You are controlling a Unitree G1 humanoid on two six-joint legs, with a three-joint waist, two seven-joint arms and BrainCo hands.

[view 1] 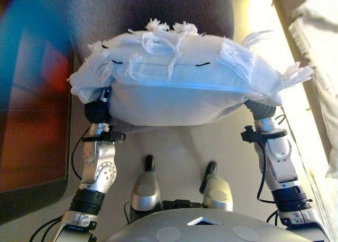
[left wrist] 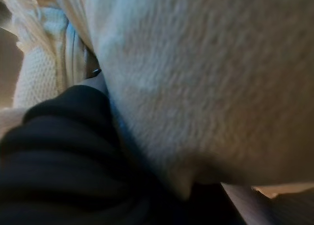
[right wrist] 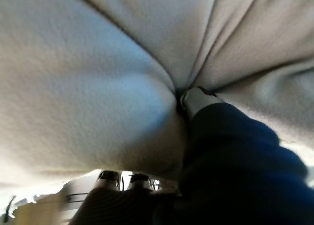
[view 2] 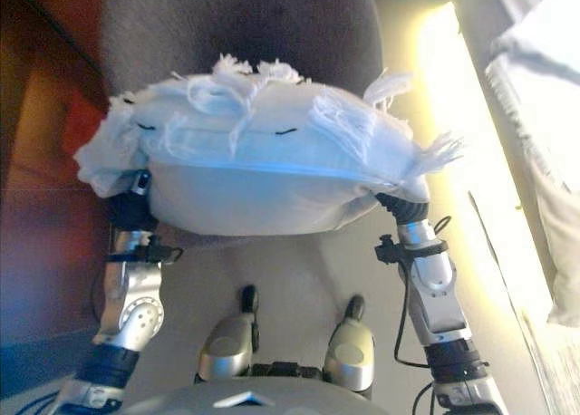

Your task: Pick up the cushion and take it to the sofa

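A white cushion [view 1: 179, 78] with fringed tassels along its top is held up in the air between my two arms, in front of my chest. My left hand [view 1: 98, 111] presses against its left underside; a finger shows above its dark ribbed cover. My right hand [view 1: 261, 109] presses against its right underside in the same way. In the left wrist view the cushion's fabric [left wrist: 211, 77] fills the picture beside the dark cover of the left hand [left wrist: 59, 151]. In the right wrist view the right hand [right wrist: 235, 156] digs into the cushion [right wrist: 88, 77], which creases around it.
A dark grey upholstered seat [view 1: 158, 9] stands right behind the cushion. A red-brown panel with a dark frame [view 1: 31, 126] runs along the left. A pale fringed cloth [view 1: 317, 25] hangs at the far right beside a bright strip of floor [view 1: 264, 15].
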